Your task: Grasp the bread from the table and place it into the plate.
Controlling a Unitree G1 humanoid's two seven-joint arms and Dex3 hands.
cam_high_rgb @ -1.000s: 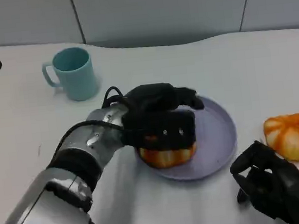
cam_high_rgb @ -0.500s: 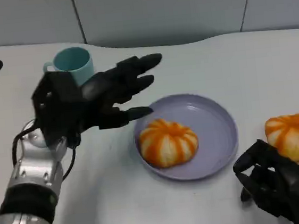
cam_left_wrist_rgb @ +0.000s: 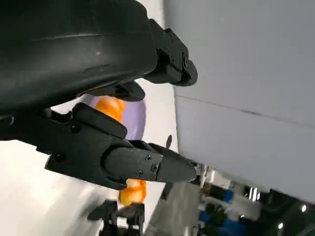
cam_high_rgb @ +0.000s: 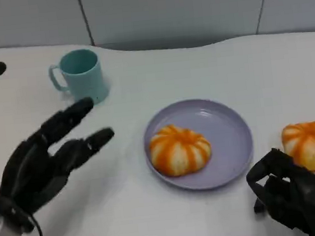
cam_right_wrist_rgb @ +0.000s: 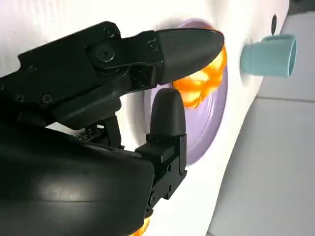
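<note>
The round orange bread with pale stripes [cam_high_rgb: 180, 149] lies on the left part of the shallow lavender plate [cam_high_rgb: 228, 144], touched by neither hand, while a second orange striped bun [cam_high_rgb: 313, 145] sits on the white table [cam_high_rgb: 159, 78] to the plate's right, its near edge hidden behind the black right hand [cam_high_rgb: 292, 194]. That right hand rests low at the near right with its fingers curled in on nothing, partly cut off by the frame. The black left hand [cam_high_rgb: 43, 161], which a second ago covered the bread on the plate, has drawn back to the near left and is spread wide and empty, near the light blue mug [cam_high_rgb: 82, 76] standing at the far left.
</note>
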